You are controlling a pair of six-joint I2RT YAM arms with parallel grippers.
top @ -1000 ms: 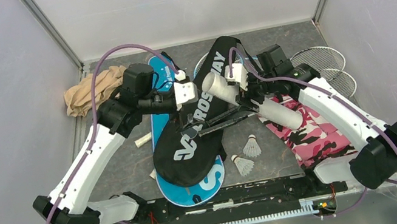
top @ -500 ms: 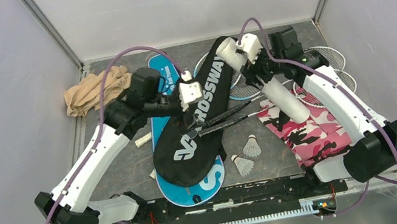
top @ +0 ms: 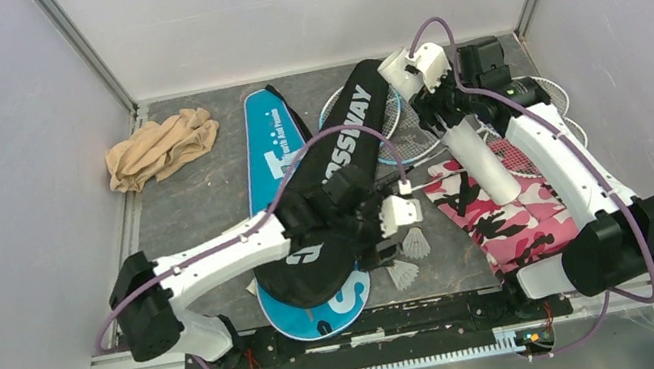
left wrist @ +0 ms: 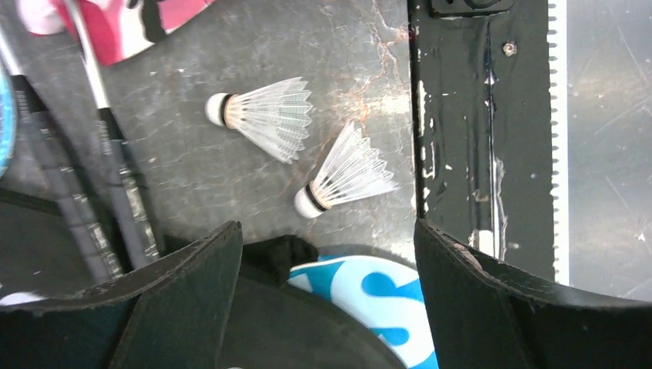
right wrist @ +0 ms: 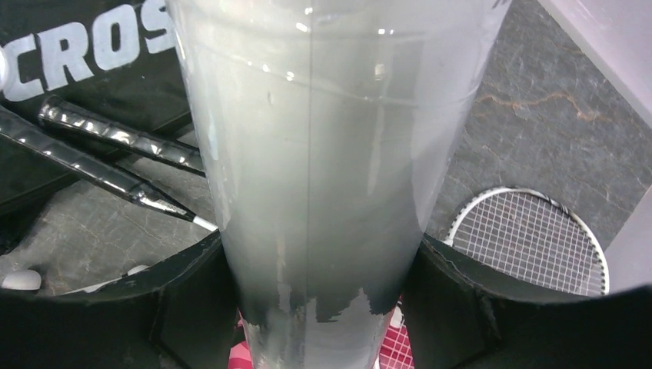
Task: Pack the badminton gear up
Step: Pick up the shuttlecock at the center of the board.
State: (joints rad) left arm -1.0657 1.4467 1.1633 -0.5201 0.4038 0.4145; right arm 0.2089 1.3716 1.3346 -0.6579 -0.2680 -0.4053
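My right gripper (top: 444, 109) (right wrist: 323, 292) is shut on the long white tube (top: 487, 166) (right wrist: 323, 115) and holds it tilted over the rackets (top: 541, 96). My left gripper (top: 393, 246) (left wrist: 327, 261) is open and empty, low over the near end of the black CROSSWAY cover (top: 338, 157) and the blue SPORT cover (top: 268, 149) (left wrist: 384, 296). Two white shuttlecocks (top: 415, 244) (left wrist: 265, 115) lie on the table just beyond its fingertips; the nearer shuttlecock (left wrist: 346, 173) lies close to the black rail. Two racket handles (left wrist: 115, 184) (right wrist: 115, 146) lie beside the black cover.
A pink camouflage cover (top: 522, 216) lies at the right under the tube's lower end. A tan cloth bundle (top: 159, 145) sits at the back left. A black mounting rail (top: 378, 323) (left wrist: 461, 115) runs along the near edge. Walls close in on three sides.
My left arm has swung from the back of the covers down to their near end beside the shuttlecocks. My right gripper has carried the tube back and to the right.
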